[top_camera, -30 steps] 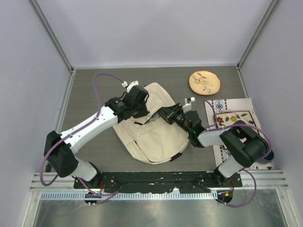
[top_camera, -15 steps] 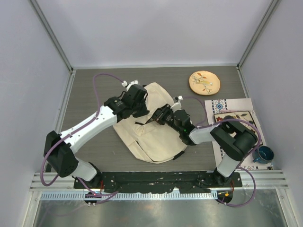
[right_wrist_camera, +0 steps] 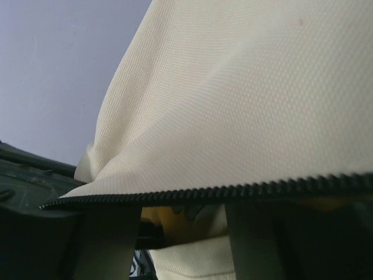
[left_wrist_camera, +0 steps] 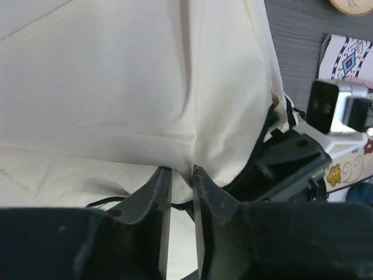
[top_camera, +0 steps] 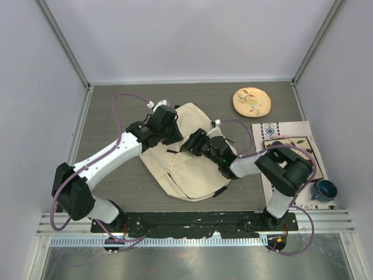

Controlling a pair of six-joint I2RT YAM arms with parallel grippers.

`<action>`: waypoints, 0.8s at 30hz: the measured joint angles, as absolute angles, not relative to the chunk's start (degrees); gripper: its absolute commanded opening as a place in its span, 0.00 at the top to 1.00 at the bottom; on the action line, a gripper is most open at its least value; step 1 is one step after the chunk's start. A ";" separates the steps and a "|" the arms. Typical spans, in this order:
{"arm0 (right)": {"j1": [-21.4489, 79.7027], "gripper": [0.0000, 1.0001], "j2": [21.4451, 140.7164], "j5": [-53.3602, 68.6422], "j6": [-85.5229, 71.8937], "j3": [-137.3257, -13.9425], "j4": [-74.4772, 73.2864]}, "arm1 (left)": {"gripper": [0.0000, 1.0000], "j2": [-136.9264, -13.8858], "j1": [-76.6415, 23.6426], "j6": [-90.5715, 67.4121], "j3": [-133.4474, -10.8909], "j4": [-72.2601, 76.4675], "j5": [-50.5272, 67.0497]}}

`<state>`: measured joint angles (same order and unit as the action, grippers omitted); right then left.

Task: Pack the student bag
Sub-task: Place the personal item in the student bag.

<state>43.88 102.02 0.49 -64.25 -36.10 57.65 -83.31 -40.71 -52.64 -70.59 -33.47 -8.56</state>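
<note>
The student bag (top_camera: 186, 166), cream fabric with black straps, lies in the middle of the table. My left gripper (top_camera: 172, 126) is at its upper left edge. In the left wrist view its jaws (left_wrist_camera: 180, 170) stand a little apart, with a loose fold of the bag's cloth (left_wrist_camera: 145, 87) between the tips. My right gripper (top_camera: 192, 143) pokes into the bag's mouth from the right. Its fingers (right_wrist_camera: 96, 245) are spread wide under the black zipper edge (right_wrist_camera: 233, 191), open and holding nothing. Something yellow (right_wrist_camera: 169, 224) shows inside the bag.
A round tan embroidered disc (top_camera: 252, 101) lies at the back right. A flat patterned mat (top_camera: 289, 146) covers the right side, partly under the right arm, with a blue mug (top_camera: 322, 190) at its near end. Grey walls close off the back and both sides.
My right gripper has slid left into the bag's mouth and its jaws have spread apart. The left jaws have eased open slightly on the cloth fold. The blue mug has come into full sight.
</note>
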 measured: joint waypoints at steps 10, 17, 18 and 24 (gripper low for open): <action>44.38 0.26 85.19 -5.69 -56.53 -33.41 34.02 | 0.35 -78.15 -40.36 -53.30 -67.68 -33.26 -8.75; 44.14 0.28 79.66 -7.86 -54.39 -31.27 27.86 | 0.27 -74.76 -40.36 -53.30 -67.66 -34.44 -10.31; 44.14 0.29 78.89 -7.90 -54.35 -30.74 27.55 | 0.25 -74.13 -40.36 -53.30 -67.51 -34.61 -10.55; 44.14 0.30 69.93 -8.40 -53.95 -26.00 22.15 | 0.20 -66.32 -40.36 -54.04 -61.19 -35.46 -12.95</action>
